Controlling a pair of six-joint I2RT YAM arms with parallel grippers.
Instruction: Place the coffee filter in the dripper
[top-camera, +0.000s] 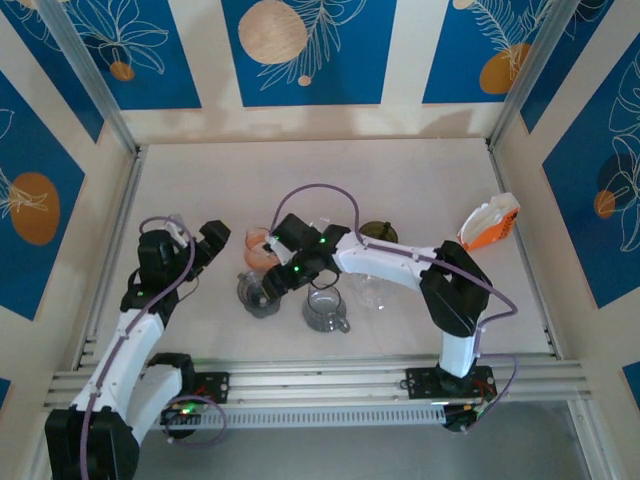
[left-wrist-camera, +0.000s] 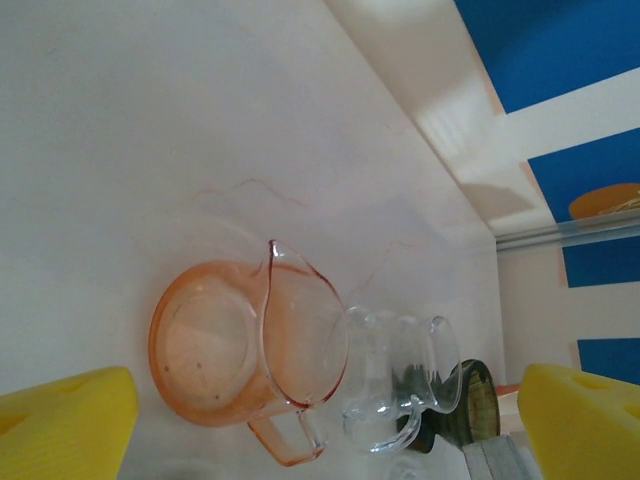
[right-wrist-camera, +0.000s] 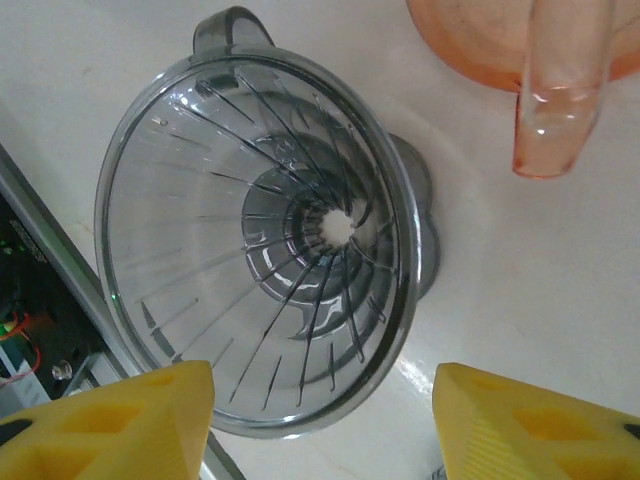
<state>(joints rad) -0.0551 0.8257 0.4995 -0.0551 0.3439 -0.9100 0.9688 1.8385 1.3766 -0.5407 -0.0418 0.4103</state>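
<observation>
A smoky grey ribbed dripper (right-wrist-camera: 250, 230) stands empty on the table, its handle pointing away; it also shows in the top view (top-camera: 259, 296). My right gripper (right-wrist-camera: 320, 400) hangs just above its near rim, open, with nothing between the yellow fingers (right-wrist-camera: 130, 420); from above the right gripper (top-camera: 276, 272) is over that dripper. An orange holder with white filter paper (top-camera: 489, 222) sits at the far right. My left gripper (top-camera: 213, 240) is open and empty to the left of the drippers, and its wrist view (left-wrist-camera: 325, 425) faces a pink jug (left-wrist-camera: 240, 340).
The pink jug (top-camera: 258, 248) stands right behind the grey dripper, its handle (right-wrist-camera: 555, 110) close by. A clear glass jug (left-wrist-camera: 395, 375) and a dark green dripper (left-wrist-camera: 470, 400) stand beside it. A grey glass cup (top-camera: 326, 310) sits at the front. Walls enclose the table.
</observation>
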